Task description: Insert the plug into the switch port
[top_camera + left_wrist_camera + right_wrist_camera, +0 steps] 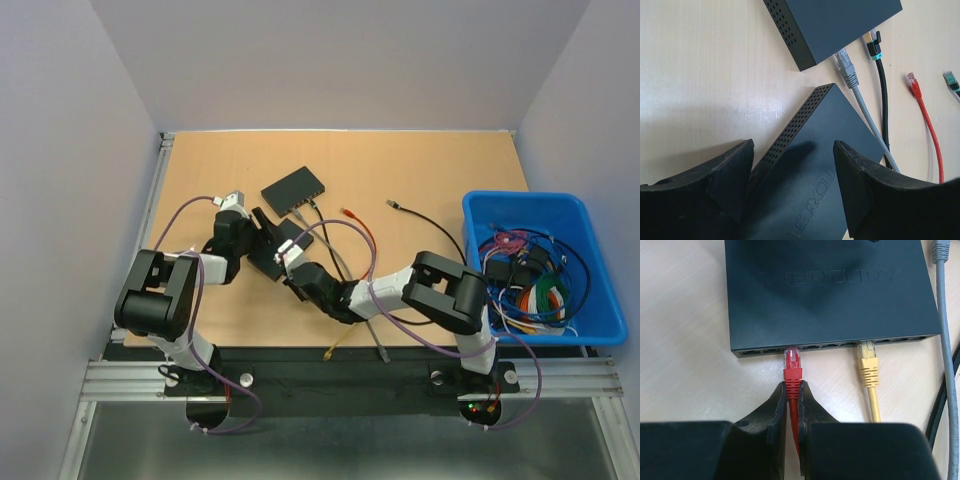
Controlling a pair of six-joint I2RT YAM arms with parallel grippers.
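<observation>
The black switch lies flat with its port row facing my right gripper. That gripper is shut on the ribbed boot of the red plug. The plug's clear tip sits at the mouth of a port towards the left of the row; how deep it goes I cannot tell. In the left wrist view the same switch lies between the wide-apart fingers of my left gripper, which is open over its far end. From above, both grippers meet at the switch, which they mostly hide.
A yellow plug sits in a port further right. A second black switch lies behind, with grey and black plugs at its ports and a loose red plug near it. A blue bin of cables stands at the right.
</observation>
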